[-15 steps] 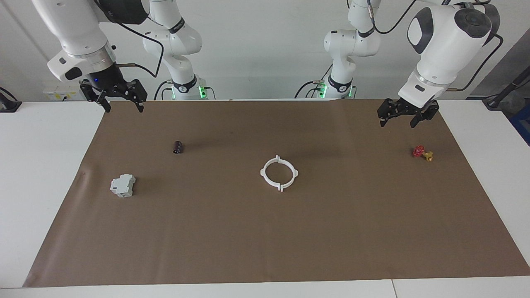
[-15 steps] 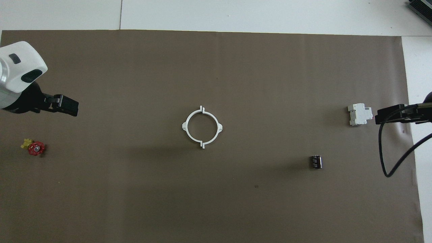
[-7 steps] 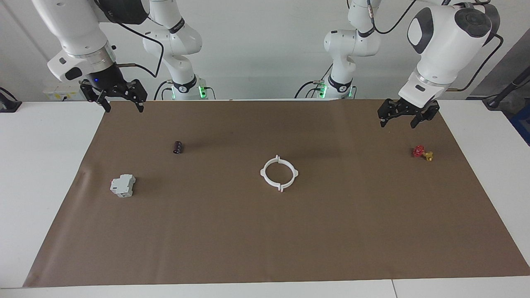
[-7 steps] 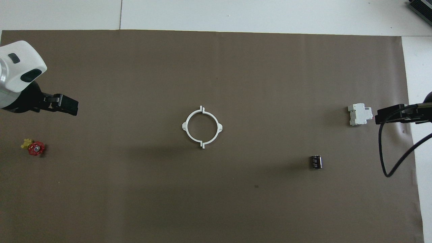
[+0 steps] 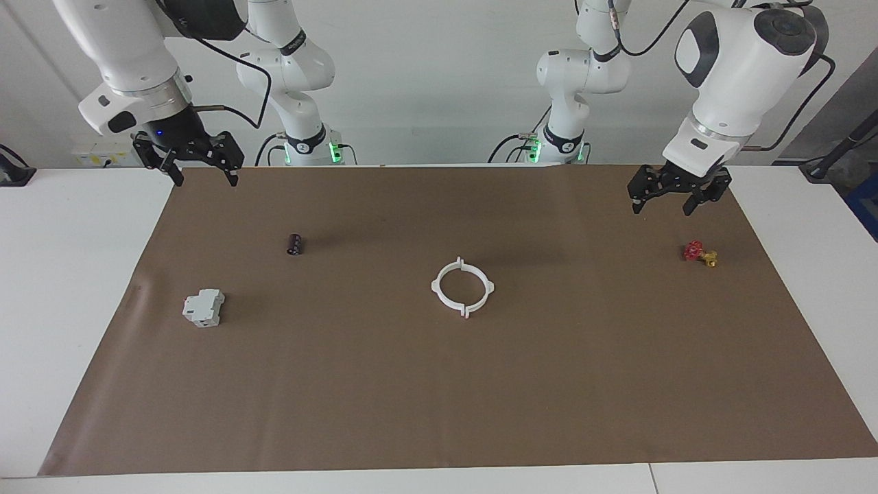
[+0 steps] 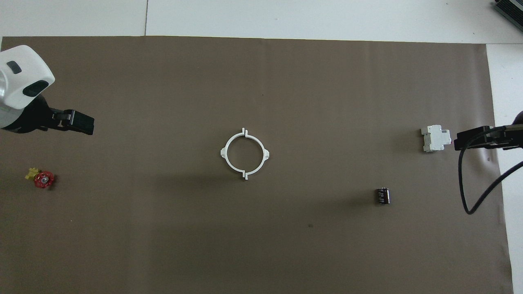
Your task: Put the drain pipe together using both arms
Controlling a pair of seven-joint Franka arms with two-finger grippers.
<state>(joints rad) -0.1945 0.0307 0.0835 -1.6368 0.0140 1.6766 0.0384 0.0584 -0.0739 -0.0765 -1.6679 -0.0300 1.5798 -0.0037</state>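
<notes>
The drain pipe [image 5: 435,287] lies flat in the middle of the brown mat as two white half-rings set together into one ring [image 6: 224,153], their end tabs meeting. Nothing touches it. My left gripper [image 5: 662,204] hangs open and empty above the mat at the left arm's end, over a spot close to the red-and-yellow valve; from above my left gripper [image 6: 81,123] is well apart from the ring. My right gripper [image 5: 206,180] hangs open and empty over the mat's edge at the right arm's end, and from overhead my right gripper [image 6: 470,141] appears beside the grey block.
A grey boxy block [image 5: 204,307] and a small black cylinder [image 5: 295,244] lie toward the right arm's end. A red-and-yellow valve [image 5: 699,253] lies toward the left arm's end. The brown mat [image 5: 439,398] covers most of the white table.
My left gripper has barely moved while staying open. The right arm and the ring have not moved.
</notes>
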